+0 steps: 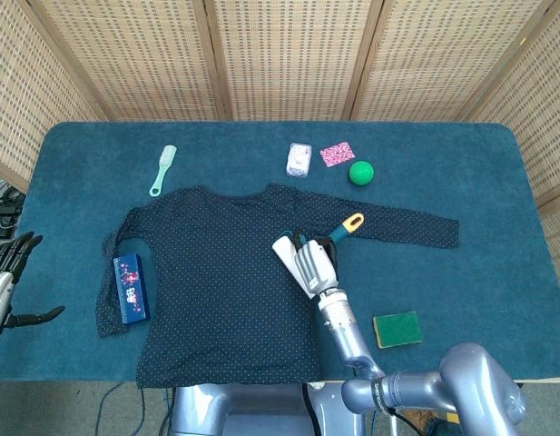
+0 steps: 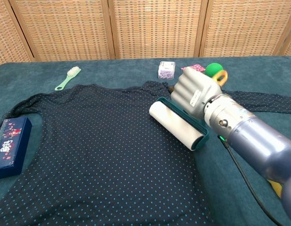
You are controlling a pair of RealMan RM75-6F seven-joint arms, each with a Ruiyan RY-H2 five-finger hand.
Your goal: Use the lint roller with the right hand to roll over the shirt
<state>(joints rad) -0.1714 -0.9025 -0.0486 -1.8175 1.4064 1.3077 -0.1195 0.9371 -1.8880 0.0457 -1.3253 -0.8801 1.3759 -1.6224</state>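
Note:
A dark blue dotted long-sleeved shirt (image 1: 216,272) (image 2: 98,146) lies flat on the table. My right hand (image 1: 314,263) (image 2: 195,94) grips the lint roller (image 1: 293,259) (image 2: 176,125) by its teal handle, whose yellow end loop (image 1: 353,221) sticks out beyond the hand. The white roll rests on the shirt's right side, near the armpit below the right sleeve. My left hand (image 1: 9,272) hangs off the table's left edge, fingers spread and holding nothing; the chest view does not show it.
A blue box (image 1: 131,288) (image 2: 11,146) lies on the shirt's left sleeve. A mint brush (image 1: 162,169) (image 2: 67,76), a small white pack (image 1: 299,159), a pink card (image 1: 337,153) and a green ball (image 1: 361,172) sit beyond the shirt. A green sponge (image 1: 396,329) lies front right.

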